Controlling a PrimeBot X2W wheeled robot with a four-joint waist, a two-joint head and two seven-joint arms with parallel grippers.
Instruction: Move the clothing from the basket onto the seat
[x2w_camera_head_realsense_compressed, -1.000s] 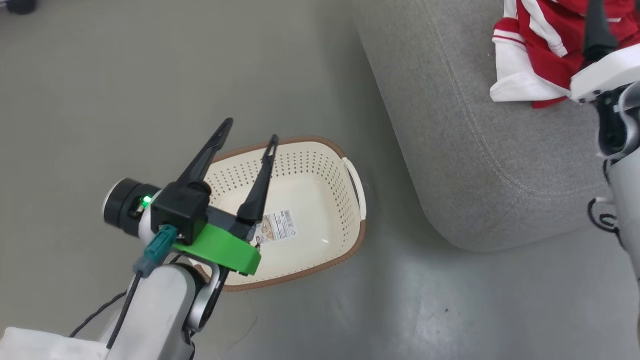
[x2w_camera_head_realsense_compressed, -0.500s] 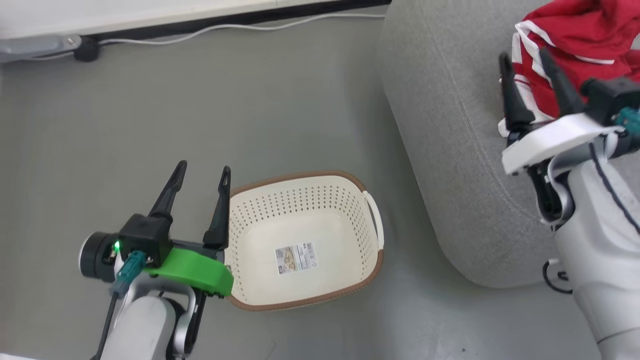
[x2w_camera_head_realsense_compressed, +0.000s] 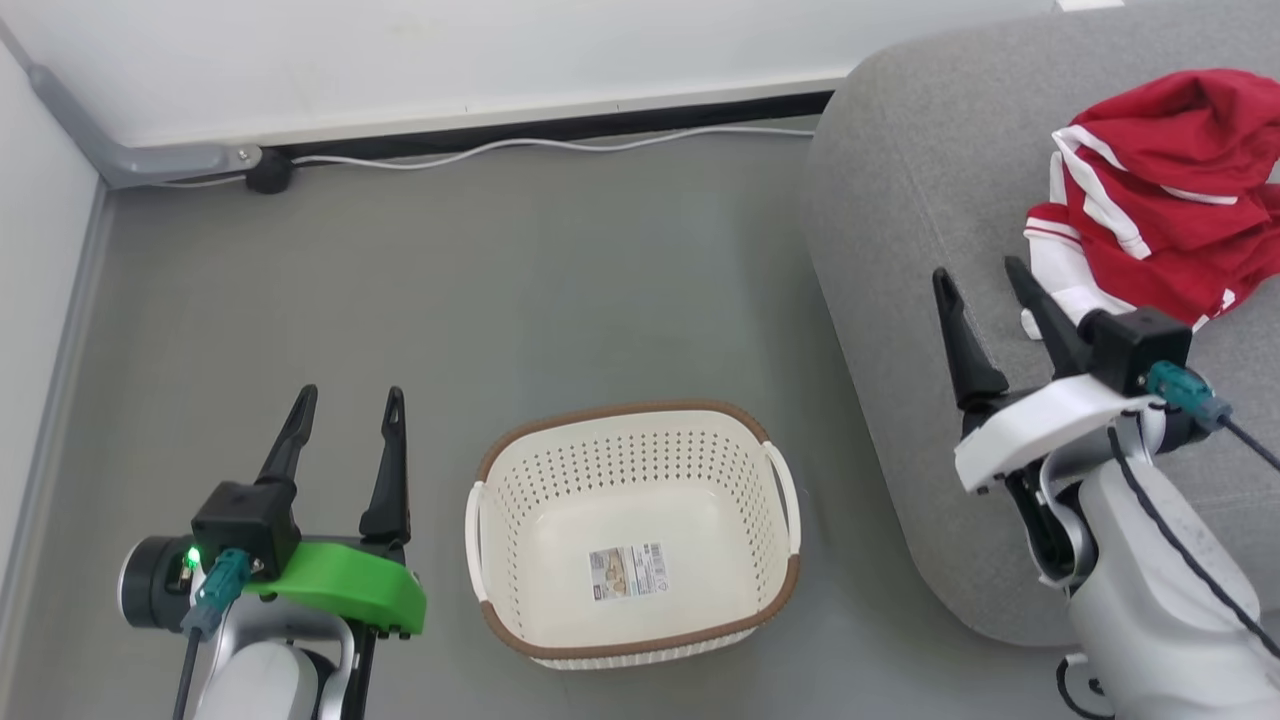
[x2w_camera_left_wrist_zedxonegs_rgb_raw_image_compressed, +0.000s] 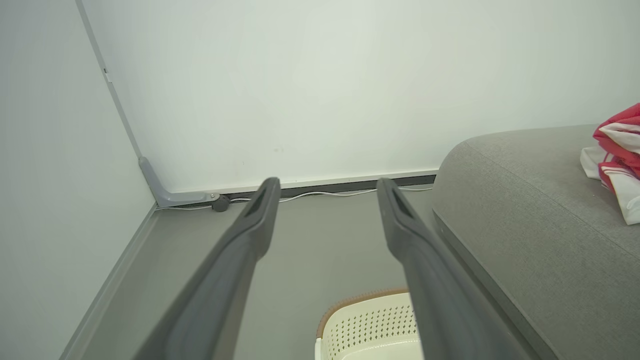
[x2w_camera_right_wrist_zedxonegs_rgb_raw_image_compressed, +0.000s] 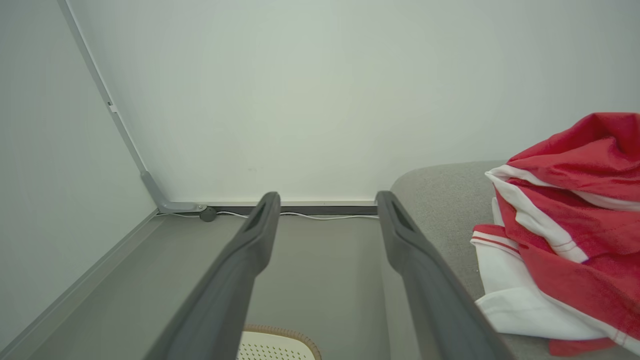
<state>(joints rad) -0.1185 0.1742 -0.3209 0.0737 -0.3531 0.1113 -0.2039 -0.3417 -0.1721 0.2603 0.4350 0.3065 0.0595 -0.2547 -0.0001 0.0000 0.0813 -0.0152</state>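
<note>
- the basket, lower middle of the head view: cream plastic, smooth with a faint gloss, walls punched with holes; brown rim with a woven-look texture
- paper label on its floor: flat printed paper, matt
- the seat, right side: grey woven cloth, matt, coarse-grained, with a stitched seam
- the clothing, upper right: soft red cloth with white trim, creased, matt
- floor: grey, smooth, dull sheen
- wall, top: white, smooth, matt
- left gripper, lower left: dark matt fingers, plastic-looking, on a smooth green mount
- right gripper, right side: same dark matt fingers, on a smooth white mount
</note>
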